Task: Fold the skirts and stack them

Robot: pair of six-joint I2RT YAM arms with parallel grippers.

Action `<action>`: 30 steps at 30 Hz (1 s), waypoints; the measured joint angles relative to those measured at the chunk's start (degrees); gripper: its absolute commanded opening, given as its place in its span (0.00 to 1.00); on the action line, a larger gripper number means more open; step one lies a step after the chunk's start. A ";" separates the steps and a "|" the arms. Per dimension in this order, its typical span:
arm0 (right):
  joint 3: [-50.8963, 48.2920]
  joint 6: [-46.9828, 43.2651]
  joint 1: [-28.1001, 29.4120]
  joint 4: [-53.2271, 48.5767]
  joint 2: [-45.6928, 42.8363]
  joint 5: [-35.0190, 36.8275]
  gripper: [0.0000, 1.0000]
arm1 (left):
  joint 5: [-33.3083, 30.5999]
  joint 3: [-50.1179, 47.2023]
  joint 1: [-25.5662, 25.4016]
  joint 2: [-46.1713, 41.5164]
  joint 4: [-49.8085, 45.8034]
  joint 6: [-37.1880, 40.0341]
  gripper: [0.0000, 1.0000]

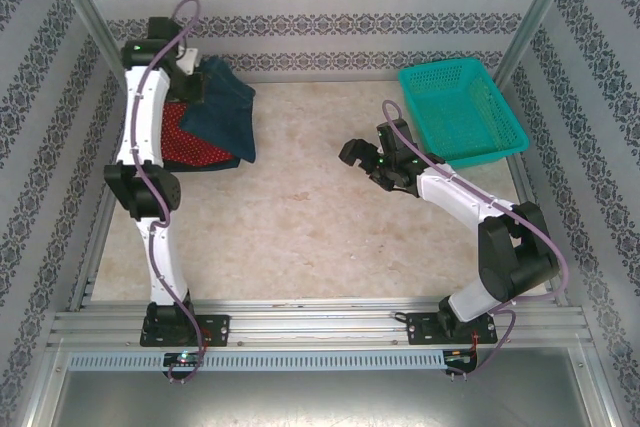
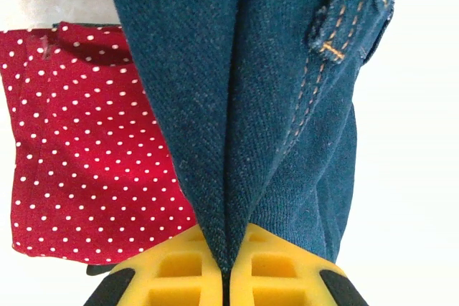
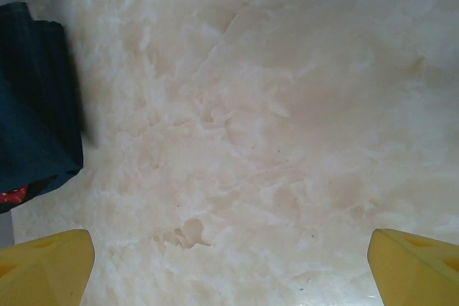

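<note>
A dark blue denim skirt (image 1: 225,107) with orange stitching hangs from my left gripper (image 1: 192,75) at the far left of the table. In the left wrist view the yellow fingers (image 2: 176,270) are shut on a pinched fold of this denim skirt (image 2: 237,105). Under it lies the folded red skirt with white dots (image 1: 190,144), seen flat on the table in the left wrist view (image 2: 86,148). My right gripper (image 1: 362,155) hovers open over the bare middle of the table, its yellow fingertips (image 3: 46,266) wide apart. The denim skirt's edge (image 3: 32,105) shows at left there.
A teal mesh basket (image 1: 462,112) stands at the back right corner, just behind my right arm. The pale marbled tabletop (image 1: 300,217) spreads between the arms. Patterned walls and metal posts close in the sides and back.
</note>
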 measured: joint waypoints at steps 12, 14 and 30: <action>1.11 -0.13 0.17 -4.39 0.02 2.45 0.98 | 17.09 0.00 13.57 0.11 -0.46 8.76 0.00; 1.77 -0.13 0.44 -5.22 0.00 2.89 0.98 | 19.30 0.00 15.06 0.44 -0.46 9.84 0.00; 7.30 -1.79 3.91 -8.41 1.44 4.94 0.98 | 22.21 -3.89 18.34 7.43 1.22 15.15 0.00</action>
